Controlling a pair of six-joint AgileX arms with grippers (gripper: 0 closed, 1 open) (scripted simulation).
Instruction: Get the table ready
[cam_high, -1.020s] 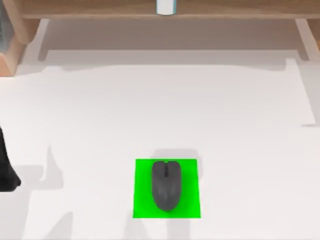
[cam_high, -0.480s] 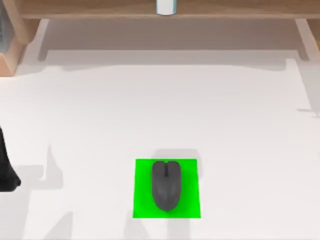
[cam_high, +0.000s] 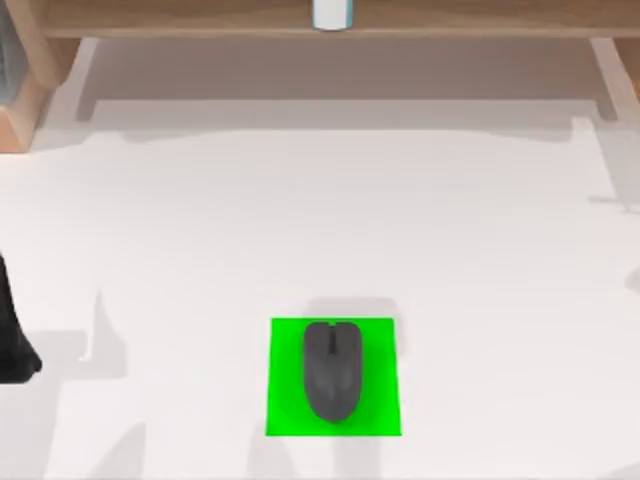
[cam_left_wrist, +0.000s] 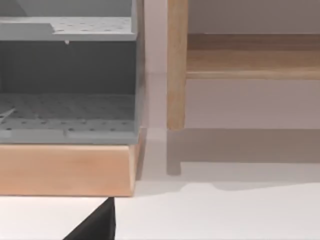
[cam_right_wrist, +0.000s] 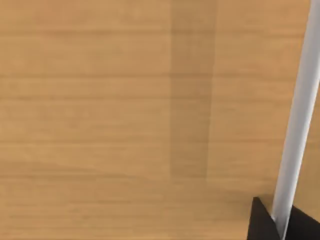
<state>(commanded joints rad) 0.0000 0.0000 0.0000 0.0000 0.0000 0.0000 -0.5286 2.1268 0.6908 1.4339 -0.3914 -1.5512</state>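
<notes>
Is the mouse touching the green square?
Touching. In the top view the dark mouse lies flat on the green square of the table, green showing on all sides.

Place: an office-style desk setup, rendered in simulation.
Work surface: a wide, plain white counter (cam_high: 200, 230) with flat, even shading and soft shadows.
Desk gear: a dark grey computer mouse (cam_high: 332, 370) lies on a bright green square (cam_high: 283, 400) near the front edge of the counter.
Furniture: a light-brown wooden shelf unit (cam_high: 200, 18) runs along the back of the counter, with upright wooden posts (cam_left_wrist: 176, 65).
Storage: a grey perforated tray rack (cam_left_wrist: 67, 75) sits on a wooden base at the counter's left rear.
On the shelf: a small white object (cam_high: 331, 14), too cropped to identify.
</notes>
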